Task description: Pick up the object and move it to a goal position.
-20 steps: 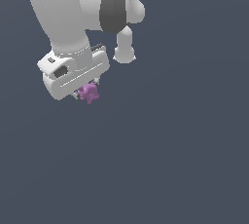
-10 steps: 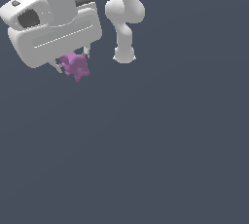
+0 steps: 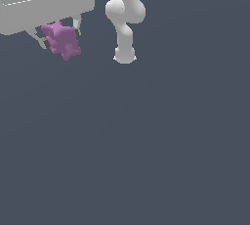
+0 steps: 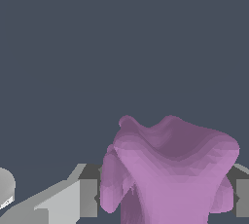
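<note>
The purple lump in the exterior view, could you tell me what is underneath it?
Nothing visible: below the purple lump is only plain dark background. The end effector grips it from above, its body just above the lump's top.

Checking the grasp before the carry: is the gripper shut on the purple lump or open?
Shut on it: the gripper has a finger on each side of the purple lump.

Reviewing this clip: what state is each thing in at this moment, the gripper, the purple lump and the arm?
gripper: shut on the purple lump, a finger at each side.
purple lump: held between the fingers, hanging below the gripper body, whole.
arm: bent, its base at the exterior view's upper middle.
</note>
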Tool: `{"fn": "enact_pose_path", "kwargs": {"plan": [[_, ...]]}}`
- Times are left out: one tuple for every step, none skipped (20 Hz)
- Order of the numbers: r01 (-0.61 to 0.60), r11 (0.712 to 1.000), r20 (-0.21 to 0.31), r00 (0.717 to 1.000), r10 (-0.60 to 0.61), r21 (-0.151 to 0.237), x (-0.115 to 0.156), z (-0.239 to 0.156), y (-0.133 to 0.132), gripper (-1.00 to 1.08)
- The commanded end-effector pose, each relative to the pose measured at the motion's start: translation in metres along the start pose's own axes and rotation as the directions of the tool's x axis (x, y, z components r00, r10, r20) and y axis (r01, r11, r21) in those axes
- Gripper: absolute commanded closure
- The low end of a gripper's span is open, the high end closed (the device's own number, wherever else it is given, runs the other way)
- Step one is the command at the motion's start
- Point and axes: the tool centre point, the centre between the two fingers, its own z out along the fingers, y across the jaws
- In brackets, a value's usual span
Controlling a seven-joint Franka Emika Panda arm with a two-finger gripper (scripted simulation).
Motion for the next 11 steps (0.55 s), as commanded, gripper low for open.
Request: {"fn": "enact_pose_path", "kwargs": {"plan": [[0.000, 1.000, 0.001, 1.000, 0.000, 0.001, -0.001, -0.010, 0.001, 1.08], [0.000, 1.000, 0.001, 1.000, 0.000, 0.001, -0.001, -0.013, 0.001, 1.08], [0.000, 1.000, 0.001, 1.000, 0.000, 0.001, -0.001, -0.015, 0.002, 1.08], [0.000, 1.000, 0.001, 1.000, 0.000, 0.001, -0.001, -0.017, 0.002, 1.08], [0.000, 1.000, 0.001, 1.000, 0.000, 0.001, -0.001, -0.019, 0.002, 1.08], [0.000, 1.000, 0.001, 1.000, 0.000, 0.001, -0.001, -0.021, 0.003, 1.08], [0.000, 1.000, 0.001, 1.000, 0.000, 0.001, -0.001, -0.022, 0.003, 1.08], [0.000, 1.000, 0.001, 1.000, 0.000, 0.001, -0.001, -0.023, 0.003, 1.08], [0.000, 1.000, 0.001, 1.000, 0.000, 0.001, -0.001, -0.024, 0.003, 1.08], [0.000, 1.000, 0.001, 1.000, 0.000, 0.001, -0.001, -0.024, 0.003, 1.08], [0.000, 1.000, 0.001, 1.000, 0.000, 0.001, -0.001, -0.024, 0.003, 1.08]]}}
